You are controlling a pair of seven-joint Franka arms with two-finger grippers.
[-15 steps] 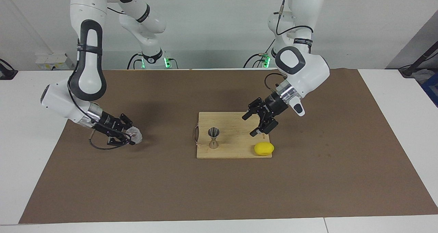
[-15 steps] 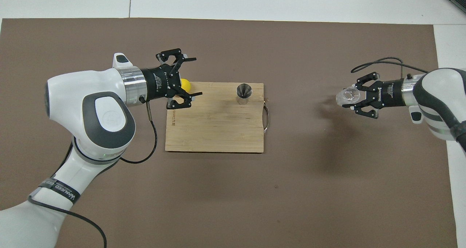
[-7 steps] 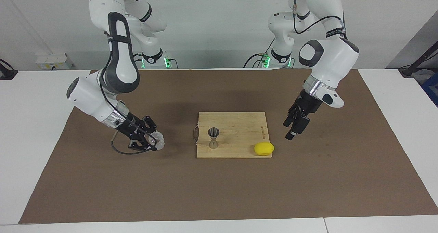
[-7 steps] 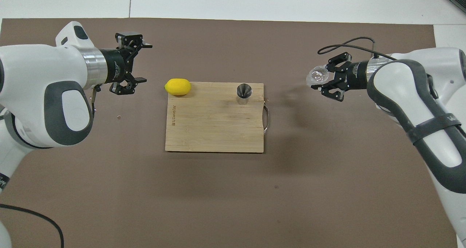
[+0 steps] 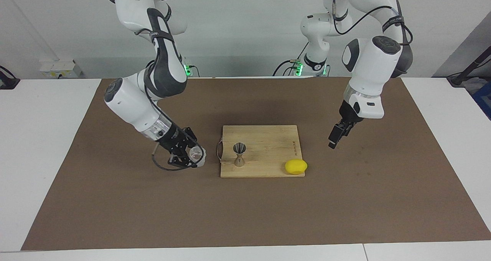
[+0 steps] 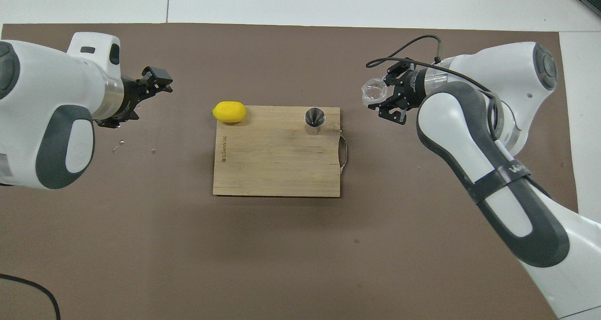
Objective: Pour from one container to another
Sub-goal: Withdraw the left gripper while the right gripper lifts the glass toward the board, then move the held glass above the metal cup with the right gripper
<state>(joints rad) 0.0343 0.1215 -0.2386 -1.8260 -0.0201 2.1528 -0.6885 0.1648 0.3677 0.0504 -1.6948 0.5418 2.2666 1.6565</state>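
The right gripper [image 5: 195,156] [image 6: 381,96] holds the tumbler [image 5: 196,154] [image 6: 374,90], its jaws closed on the glass. It hangs over the brown mat [image 5: 245,215] [image 6: 281,245], just beside the handle end of the board [image 5: 264,165] [image 6: 277,165], toward the right arm's end of the worktop [image 5: 42,138] [image 6: 375,0]. The tumbler is tilted, its mouth turned partly upward and toward the board.

The jigger [image 5: 239,154] [image 6: 314,120] stands upright on the board, near the edge farther from the robots and close to the handle end. It is apart from the tumbler.

A lemon [image 5: 295,166] [image 6: 229,112] lies at the board's corner toward the left arm's end, also at the edge farther from the robots.

The left gripper [image 5: 336,138] [image 6: 157,79] is in the air over the mat, off the board toward the left arm's end of the worktop. Its jaws stand open and hold nothing.
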